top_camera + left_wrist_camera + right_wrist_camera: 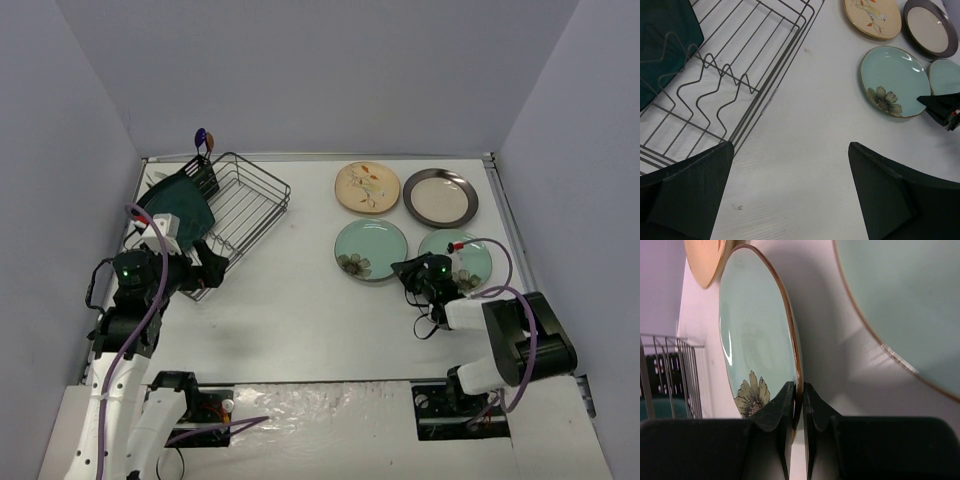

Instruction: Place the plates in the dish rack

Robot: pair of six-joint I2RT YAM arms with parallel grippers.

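The black wire dish rack (pixel 240 205) stands at the far left and holds the dark teal square plates (pixel 180 208), which also show in the left wrist view (pixel 665 40). My right gripper (pixel 408 270) is shut on the near right rim of the flowered mint plate (pixel 370 248); the right wrist view shows my right gripper (pixel 797 392) with that rim pinched between its fingers (pixel 777 405). The other mint plate (pixel 458 258), the cream floral plate (pixel 367 186) and the beige dark-rimmed plate (pixel 440 197) lie on the table. My left gripper (pixel 205 268) is open and empty beside the rack's near right corner.
The cutlery holder (pixel 203 178) at the rack's far corner holds a purple utensil (pixel 203 138). Grey walls close in the table on three sides. The rack's wavy dividers (pixel 715 85) show in the left wrist view. The right arm's cable (pixel 500 262) loops over the right-hand mint plate.
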